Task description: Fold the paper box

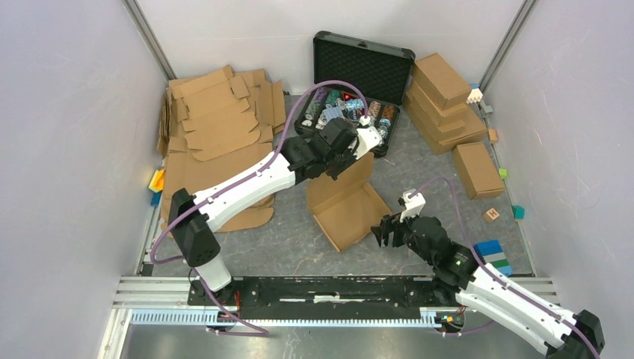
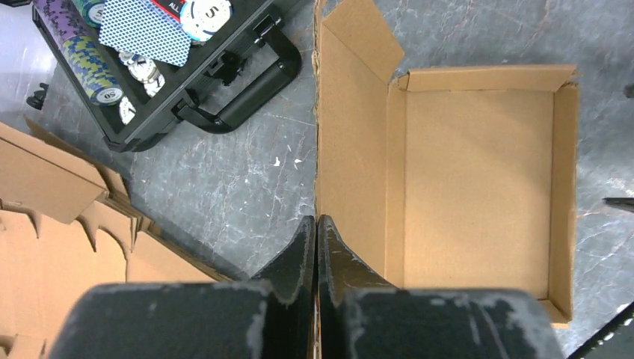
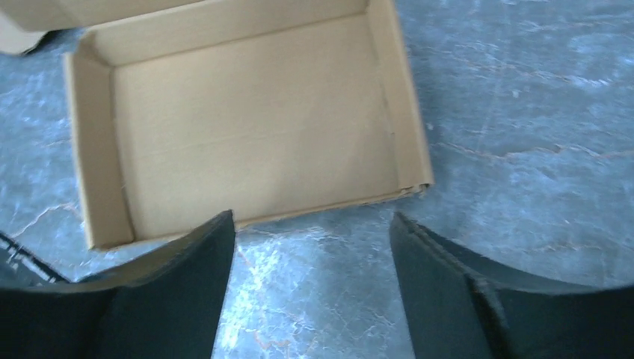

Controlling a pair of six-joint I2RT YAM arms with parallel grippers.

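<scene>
The paper box point(image 1: 353, 217) sits in the middle of the table as an open shallow tray, with its walls up and its lid point(image 1: 338, 187) raised on the far side. My left gripper point(image 1: 338, 168) is shut on the lid's edge. In the left wrist view the fingertips point(image 2: 316, 224) pinch the thin lid point(image 2: 351, 149), and the tray point(image 2: 478, 187) lies to the right. My right gripper point(image 1: 385, 230) is open and empty just off the box's near right side. In the right wrist view my gripper point(image 3: 310, 224) hovers over bare table beside the box point(image 3: 247, 127).
A stack of flat cardboard blanks point(image 1: 217, 120) lies at the back left. An open black case of poker chips point(image 1: 359, 75) stands behind the box. Finished boxes point(image 1: 445, 97) are stacked at the back right, with one more point(image 1: 477, 168) nearer. Coloured blocks point(image 1: 493, 254) lie at the right edge.
</scene>
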